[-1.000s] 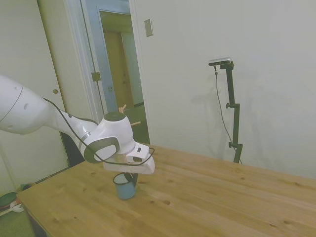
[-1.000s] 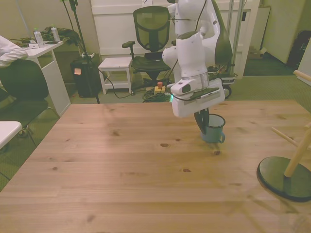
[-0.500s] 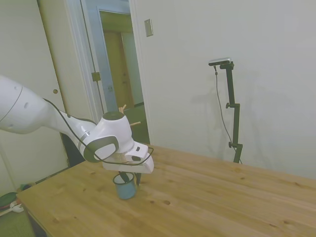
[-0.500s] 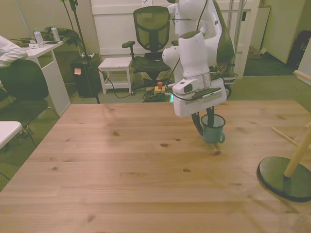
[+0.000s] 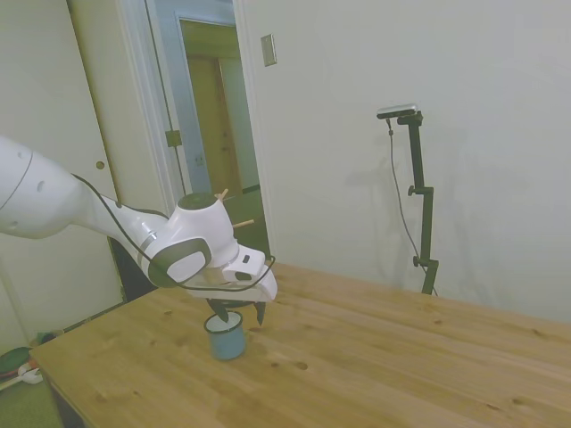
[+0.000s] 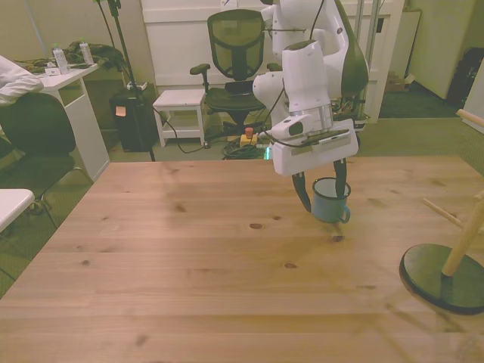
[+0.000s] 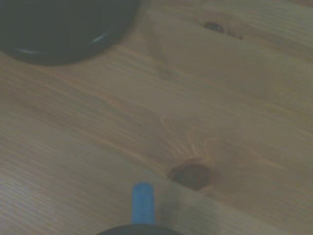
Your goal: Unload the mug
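Observation:
The light-blue mug [image 6: 330,204] stands upright on the wooden table [image 6: 189,257], its small handle toward the front view's right. My gripper [image 6: 321,189] hangs just over it, open, one finger on each side of the rim and nothing held. In the side view the mug [image 5: 227,338] sits under the gripper [image 5: 238,314], whose fingers [image 5: 260,314] end about level with the rim. In the wrist view the mug's blue handle [image 7: 143,202] shows at the picture's edge.
A wooden pegged stand with a dark round base [image 6: 442,278] is at the front view's right, near the table's edge. Its base [image 7: 63,29] also shows in the wrist view. An office chair [image 6: 236,45] and a desk [image 6: 72,83] stand beyond the table.
The fingers were shut on the mug's rim a second ago; they have spread open and the gripper has risen slightly. The mug stays put on the table.

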`<move>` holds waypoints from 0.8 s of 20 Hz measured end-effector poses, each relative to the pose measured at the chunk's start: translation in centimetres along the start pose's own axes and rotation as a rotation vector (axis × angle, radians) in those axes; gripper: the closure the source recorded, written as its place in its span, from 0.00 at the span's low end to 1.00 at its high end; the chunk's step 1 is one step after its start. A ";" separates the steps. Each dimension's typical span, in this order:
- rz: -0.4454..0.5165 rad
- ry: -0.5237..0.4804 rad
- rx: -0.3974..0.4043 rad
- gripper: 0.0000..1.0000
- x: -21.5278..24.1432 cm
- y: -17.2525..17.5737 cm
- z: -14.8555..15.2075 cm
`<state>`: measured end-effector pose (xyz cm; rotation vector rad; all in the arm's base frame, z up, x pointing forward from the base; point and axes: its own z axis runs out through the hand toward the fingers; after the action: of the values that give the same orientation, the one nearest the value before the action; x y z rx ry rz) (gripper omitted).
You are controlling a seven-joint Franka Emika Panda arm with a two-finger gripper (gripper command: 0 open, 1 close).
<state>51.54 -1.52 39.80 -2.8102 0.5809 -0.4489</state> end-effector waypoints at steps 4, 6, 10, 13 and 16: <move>-0.006 0.009 0.035 0.00 -0.9 -1.1 -2.1; -0.019 0.014 0.055 0.00 -1.8 -2.0 -3.6; -0.032 0.050 0.088 0.00 -3.9 -3.2 -7.1; 0.032 0.070 0.094 0.00 -4.7 -3.7 -8.6; 0.114 0.085 0.081 0.00 -4.0 -3.2 -9.1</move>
<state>46.08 1.50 48.14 -2.6753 0.7200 -0.5581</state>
